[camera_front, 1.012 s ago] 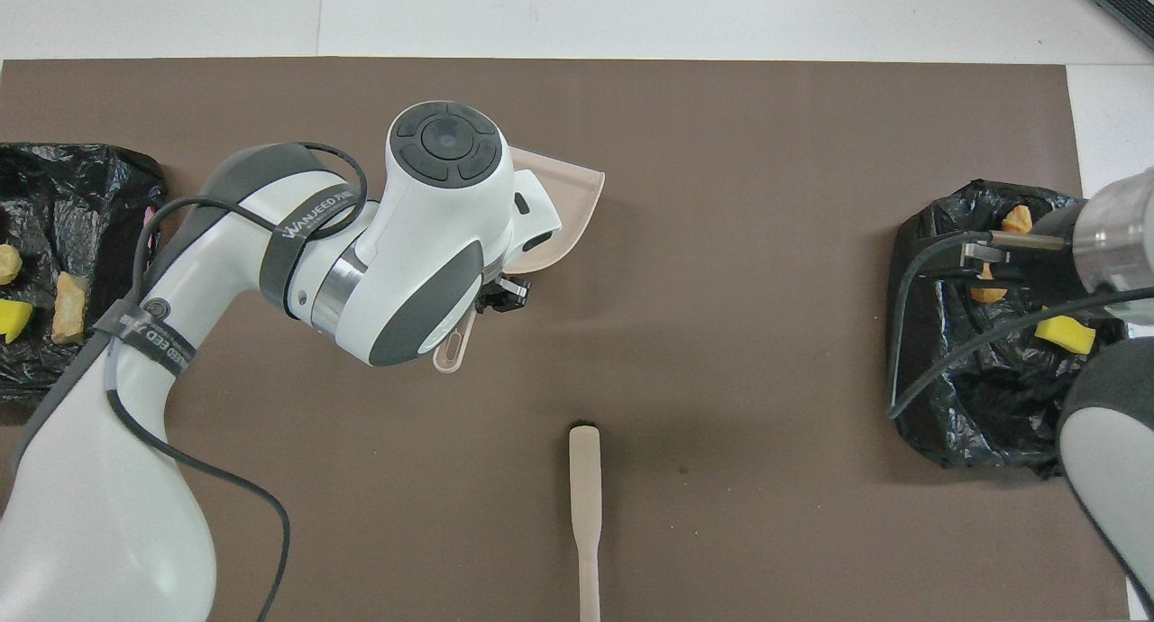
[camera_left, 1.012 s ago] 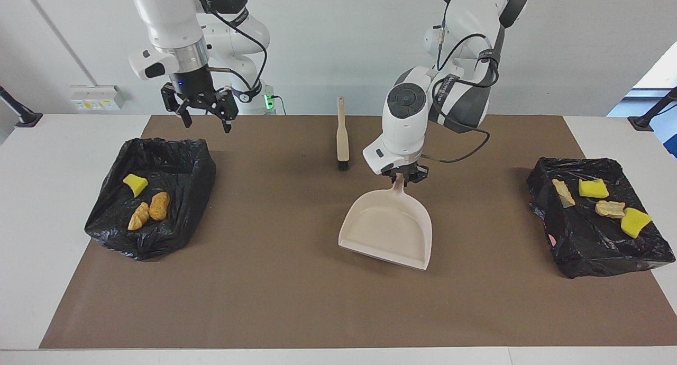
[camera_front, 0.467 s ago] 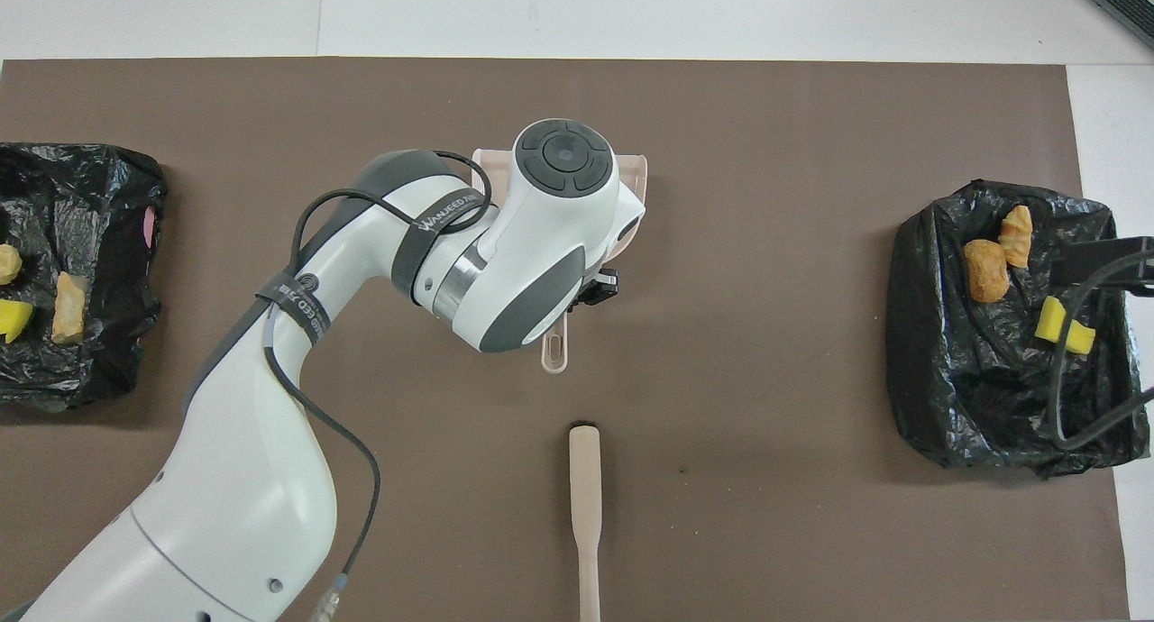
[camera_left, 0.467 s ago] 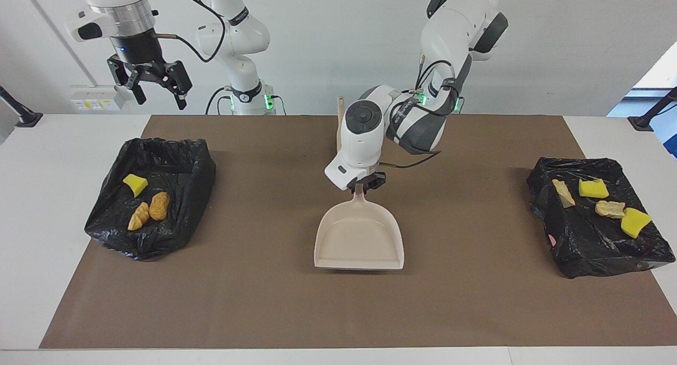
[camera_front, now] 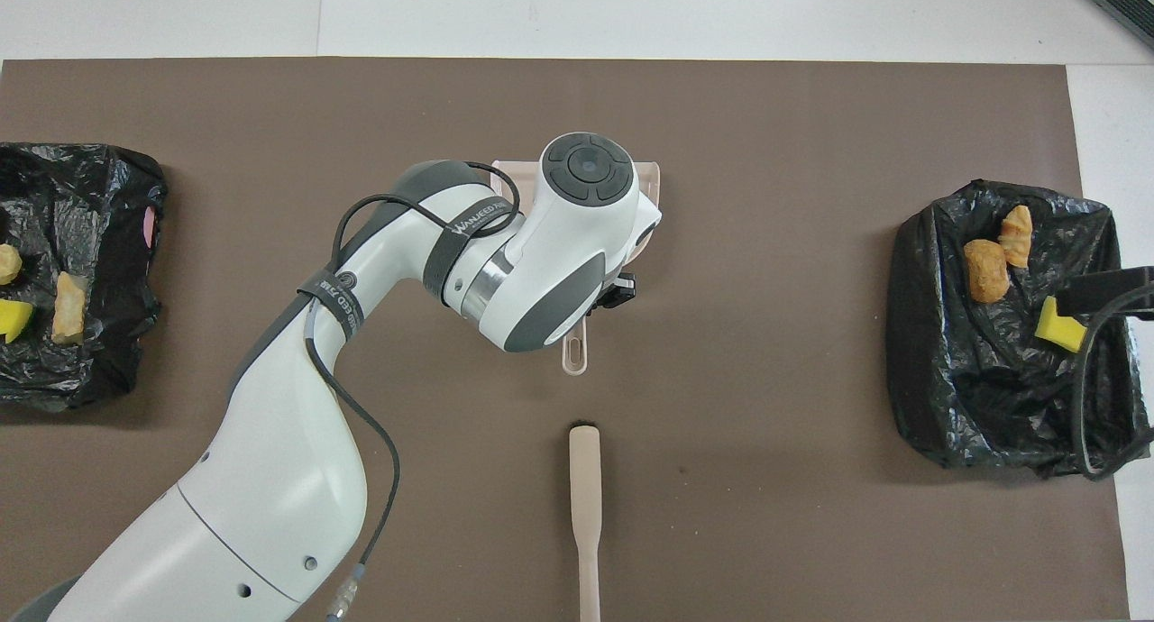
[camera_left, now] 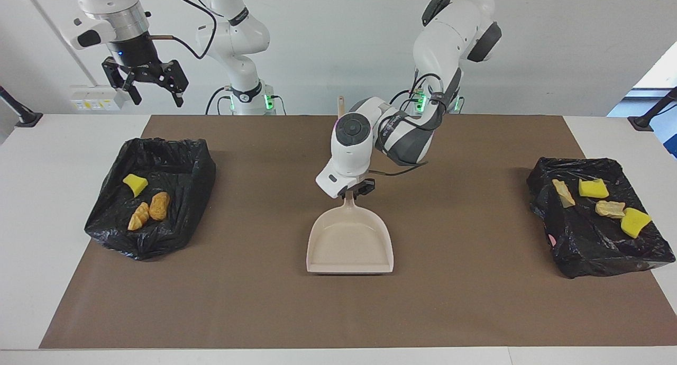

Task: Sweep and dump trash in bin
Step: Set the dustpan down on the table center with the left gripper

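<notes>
Yellow sponge pieces and orange-tan bread-like chunks, the trash, lie split between two black-bagged bins at the two ends of the table. In the bin at the right arm's end sit one yellow sponge piece and two orange-tan chunks side by side, the sponge piece nearer to the robots than the chunks. In the bin at the left arm's end lie four scraps: a pale bread-like chunk, a yellow sponge piece with a green edge, a second tan chunk and another yellow sponge piece.

Just above the brown mat, about midway between the bins, the beige dustpan is being lowered with its open mouth pointing away from the robots and its handle toward them. Its pan holds no scraps. The left gripper is pinching the dustpan's handle, fingers pressed together on it, with the left arm bending down over the middle of the table.

The brush lies on the mat nearer to the robots than the dustpan, apart from it, handle toward the robots; in the facing view the left arm hides most of it.

The right gripper hangs high in the air over the table's edge near the right arm's bin, its fingers spread wide and holding nothing. The right arm is still moving.
</notes>
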